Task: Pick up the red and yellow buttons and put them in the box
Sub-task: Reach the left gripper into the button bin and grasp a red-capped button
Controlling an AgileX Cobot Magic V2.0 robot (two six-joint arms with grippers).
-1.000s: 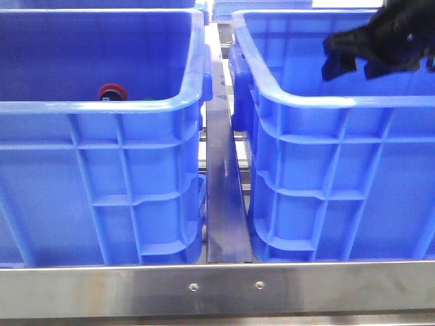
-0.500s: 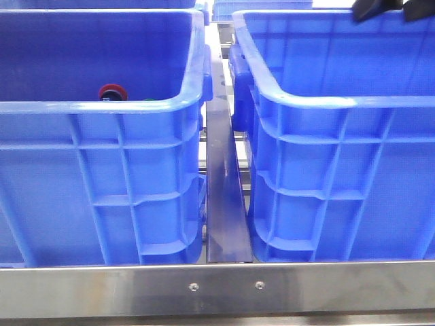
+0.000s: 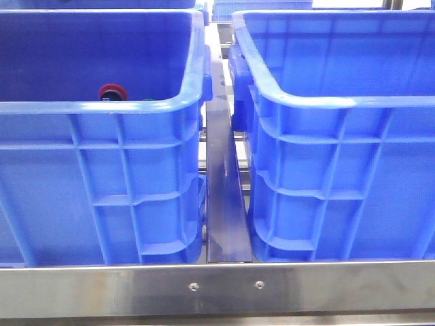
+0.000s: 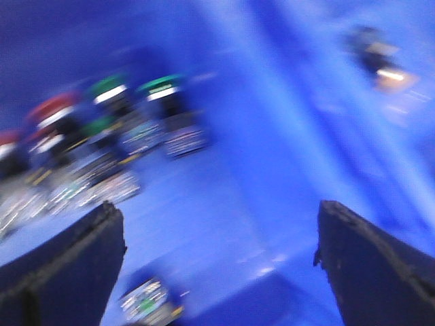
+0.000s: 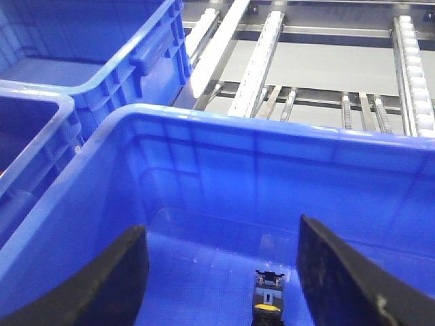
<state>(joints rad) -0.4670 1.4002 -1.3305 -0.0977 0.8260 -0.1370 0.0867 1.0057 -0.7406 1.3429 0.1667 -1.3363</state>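
Note:
A red button (image 3: 112, 92) lies in the left blue crate (image 3: 102, 106), just behind its near rim. The blurred left wrist view shows a heap of buttons in that crate, with red caps (image 4: 51, 109) and green caps (image 4: 160, 85). My left gripper (image 4: 217, 272) hangs open and empty over this crate's floor. A yellow button (image 5: 268, 302) lies on the floor of the right blue crate, the box (image 5: 272, 125), which also shows in the front view (image 3: 306, 100). My right gripper (image 5: 221, 285) is open and empty above it. Neither gripper shows in the front view.
A metal rail (image 3: 224, 204) runs between the two crates, and a steel frame bar (image 3: 224, 285) crosses in front. Roller rails (image 5: 265, 61) lie beyond the box, and another blue crate (image 5: 88, 41) stands behind the left one. A loose piece (image 4: 377, 58) lies apart from the heap.
My right gripper rose from above the right crate's far corner and left the front view at the top. The crates and the red button have not moved.

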